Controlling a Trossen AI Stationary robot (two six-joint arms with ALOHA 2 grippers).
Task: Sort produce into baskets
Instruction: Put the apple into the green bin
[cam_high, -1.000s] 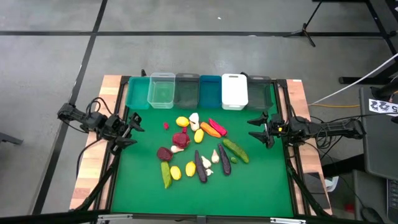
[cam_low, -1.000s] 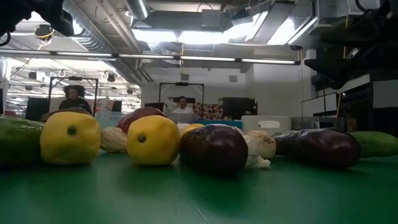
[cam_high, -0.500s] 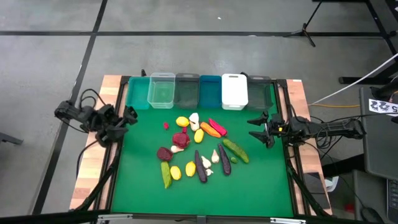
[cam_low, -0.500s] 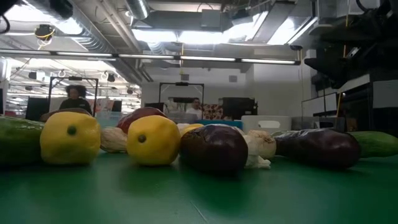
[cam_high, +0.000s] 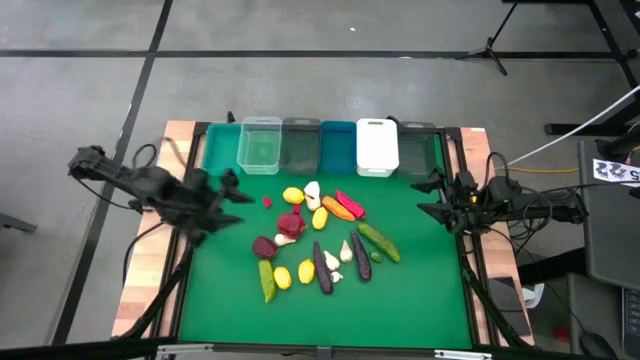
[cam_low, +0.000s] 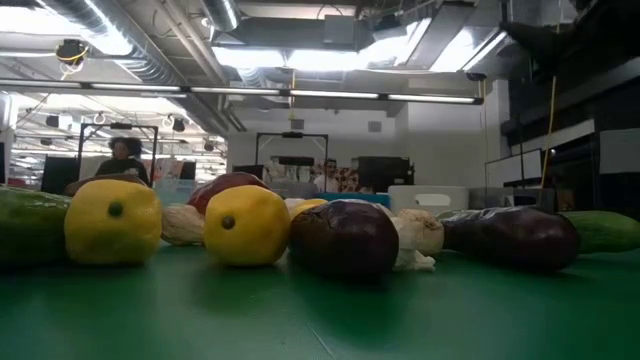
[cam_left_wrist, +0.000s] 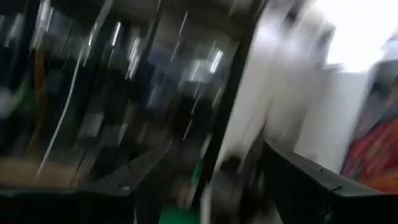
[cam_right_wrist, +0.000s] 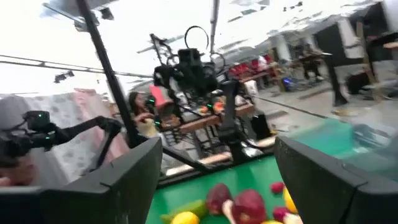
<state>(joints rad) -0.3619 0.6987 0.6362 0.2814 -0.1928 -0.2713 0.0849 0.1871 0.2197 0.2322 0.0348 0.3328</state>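
The produce lies in a loose heap in the middle of the green mat (cam_high: 420, 290): yellow lemons (cam_high: 293, 195), a carrot (cam_high: 340, 209), a red pepper (cam_high: 349, 201), dark red beets (cam_high: 290, 223), purple eggplants (cam_high: 323, 268), green cucumbers (cam_high: 379, 241) and whitish garlic (cam_high: 313, 190). The low view shows lemons (cam_low: 246, 225), a beet (cam_low: 343, 238) and an eggplant (cam_low: 510, 238) resting on the mat. Six baskets stand in a row along the far edge, from the teal-green one (cam_high: 220, 150) to the dark green one (cam_high: 420, 150). My left gripper (cam_high: 232, 200) is open over the mat's left side. My right gripper (cam_high: 432, 196) is open at the mat's right side, facing the heap (cam_right_wrist: 236, 202).
The clear basket (cam_high: 259, 146), grey basket (cam_high: 300, 146), blue basket (cam_high: 338, 146) and white basket (cam_high: 377, 146) stand side by side between the end baskets. A raised dark frame (cam_high: 185, 290) borders the mat. People show in the room beyond the table (cam_low: 122, 160).
My left gripper has first drawn back toward the table's left edge, then swung toward the right, over the mat's left side. My right gripper has drawn back a little toward the table's right edge. My left arm has left the top of the low view. The produce has stayed put.
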